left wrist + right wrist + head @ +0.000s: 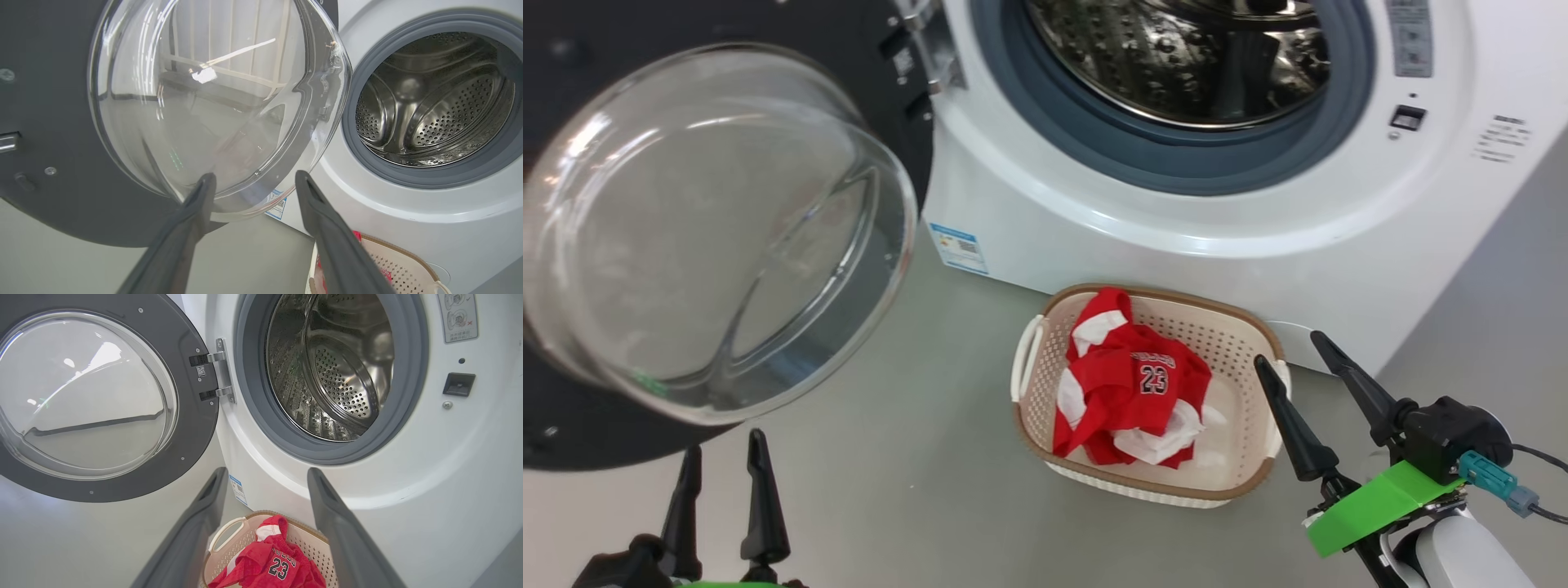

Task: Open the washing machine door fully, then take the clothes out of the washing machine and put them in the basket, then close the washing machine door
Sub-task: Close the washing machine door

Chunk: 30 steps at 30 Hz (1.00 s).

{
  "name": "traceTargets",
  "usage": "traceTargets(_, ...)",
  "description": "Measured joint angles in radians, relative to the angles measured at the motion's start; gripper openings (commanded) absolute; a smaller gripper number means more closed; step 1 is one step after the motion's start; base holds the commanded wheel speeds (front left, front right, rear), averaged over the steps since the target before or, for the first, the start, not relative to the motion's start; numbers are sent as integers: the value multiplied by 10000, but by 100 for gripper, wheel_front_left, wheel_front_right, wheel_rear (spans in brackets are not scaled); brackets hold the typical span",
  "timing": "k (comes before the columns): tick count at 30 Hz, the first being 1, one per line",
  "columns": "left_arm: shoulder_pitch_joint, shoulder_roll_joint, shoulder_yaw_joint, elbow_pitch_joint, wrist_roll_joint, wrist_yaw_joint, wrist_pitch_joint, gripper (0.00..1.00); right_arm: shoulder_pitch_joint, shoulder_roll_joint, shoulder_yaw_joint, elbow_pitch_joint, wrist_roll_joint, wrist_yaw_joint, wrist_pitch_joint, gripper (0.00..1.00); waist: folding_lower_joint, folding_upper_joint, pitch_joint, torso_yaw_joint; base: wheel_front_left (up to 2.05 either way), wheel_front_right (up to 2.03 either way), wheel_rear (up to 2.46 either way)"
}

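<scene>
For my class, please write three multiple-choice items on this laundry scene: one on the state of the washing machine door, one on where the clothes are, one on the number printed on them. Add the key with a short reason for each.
1. The washing machine door is:
A. shut
B. swung open
C. off its hinge

2. The clothes lie:
A. spread on the floor
B. in the basket
C. over a chair

3. The number printed on the red garment is:
A. 23
B. 32
C. 7

Key:
1 B: the door stands out to the left on its hinge, leaving the steel drum uncovered.
2 B: the red and white heap sits inside the basket's brown rim.
3 A: "23" reads plainly in the head view and the right wrist view.
</scene>
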Motion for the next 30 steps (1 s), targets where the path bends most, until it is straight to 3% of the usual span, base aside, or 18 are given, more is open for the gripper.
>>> traceTargets(13,52,0,-270,-61,-280,196,0,100,-39,-102,150,65,48,0,0,100,0,0,54,995,0,0,0)
traceTargets(30,52,-2,-364,-178,-326,370,0,100,-241,-157,307,128,69,0,0,100,0,0,144,1277,0,0,0)
